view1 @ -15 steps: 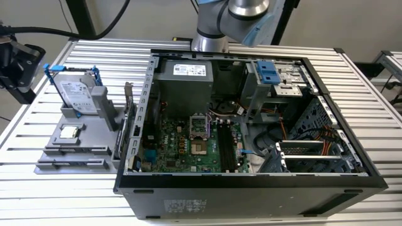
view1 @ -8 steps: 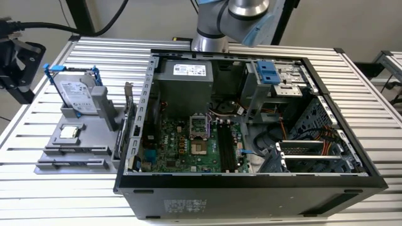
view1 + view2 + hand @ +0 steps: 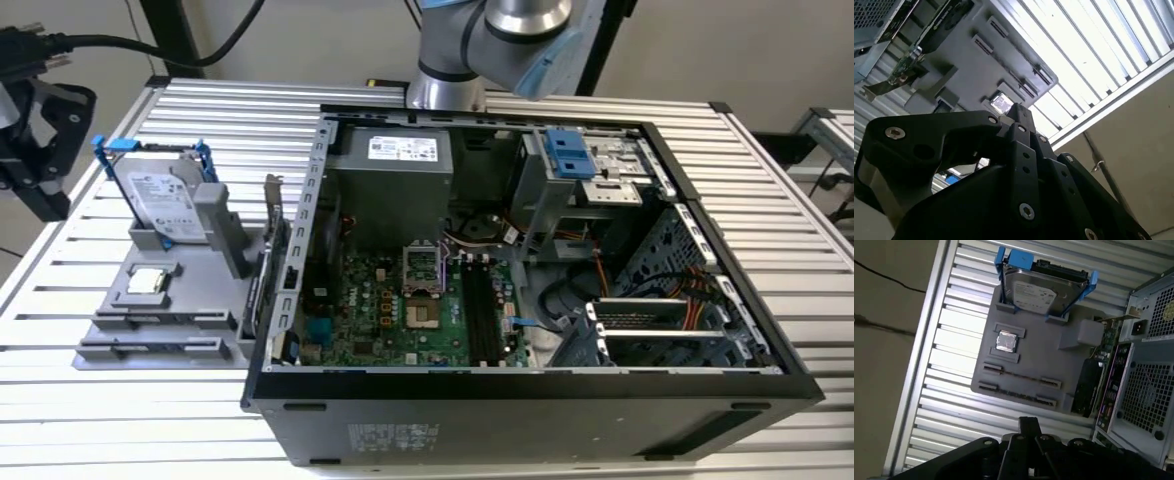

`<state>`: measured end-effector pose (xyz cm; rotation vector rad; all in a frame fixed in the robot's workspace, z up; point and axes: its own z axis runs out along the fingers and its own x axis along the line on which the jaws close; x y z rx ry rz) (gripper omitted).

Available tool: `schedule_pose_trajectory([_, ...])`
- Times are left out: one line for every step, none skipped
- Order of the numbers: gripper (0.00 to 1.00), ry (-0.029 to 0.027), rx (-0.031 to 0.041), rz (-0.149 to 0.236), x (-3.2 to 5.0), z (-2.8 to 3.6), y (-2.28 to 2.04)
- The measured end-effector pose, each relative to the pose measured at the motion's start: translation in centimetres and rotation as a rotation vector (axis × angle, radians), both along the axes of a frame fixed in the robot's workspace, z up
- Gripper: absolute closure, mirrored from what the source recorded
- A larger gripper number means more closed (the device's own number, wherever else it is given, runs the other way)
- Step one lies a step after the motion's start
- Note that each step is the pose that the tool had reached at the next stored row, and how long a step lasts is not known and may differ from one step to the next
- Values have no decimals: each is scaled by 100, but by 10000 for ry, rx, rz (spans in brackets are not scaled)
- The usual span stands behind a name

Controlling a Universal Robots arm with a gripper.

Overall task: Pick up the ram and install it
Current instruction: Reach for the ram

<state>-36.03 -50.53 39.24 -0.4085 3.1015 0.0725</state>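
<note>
Over the slatted aluminium table (image 3: 120,420), close to the edge where it gives way to beige floor (image 3: 884,365), my gripper (image 3: 1029,422) hangs with its tips pinched together and nothing between them. Light glares off the bare slats. On the grey holder (image 3: 1049,357) nearby, the ram (image 3: 1021,376) shows only as a thin dark strip on edge between two end clips. It sits near the processor chip (image 3: 1006,342), and the hard drive (image 3: 1041,287) stands beyond. The open computer case (image 3: 534,400) sits just beside the holder, on the exterior view's right.
</note>
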Motion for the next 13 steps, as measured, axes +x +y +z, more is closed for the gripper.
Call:
schedule_pose_trajectory([100, 0, -3, 184, 0, 0, 0])
schedule_pose_trajectory([100, 0, -7, 354, 0, 0, 0])
schedule_pose_trajectory([100, 0, -11, 550, 0, 0, 0])
schedule_pose_trajectory([100, 0, -14, 730, 0, 0, 0])
schedule_pose_trajectory([100, 0, -17, 910, 0, 0, 0])
schedule_pose_trajectory([100, 0, -19, 1089, 0, 0, 0])
schedule_pose_trajectory([100, 0, -20, 1270, 0, 0, 0])
schedule_pose_trajectory([100, 0, -20, 1448, 0, 0, 0])
schedule_pose_trajectory([100, 0, -21, 1629, 0, 0, 0])
schedule_pose_trajectory([100, -1, -20, 1814, 0, 0, 0])
schedule_pose_trajectory([100, -1, -20, 2000, 0, 0, 0])
schedule_pose_trajectory([100, -1, -20, 2180, 0, 0, 0])
schedule_pose_trajectory([100, -1, -20, 2359, 0, 0, 0])
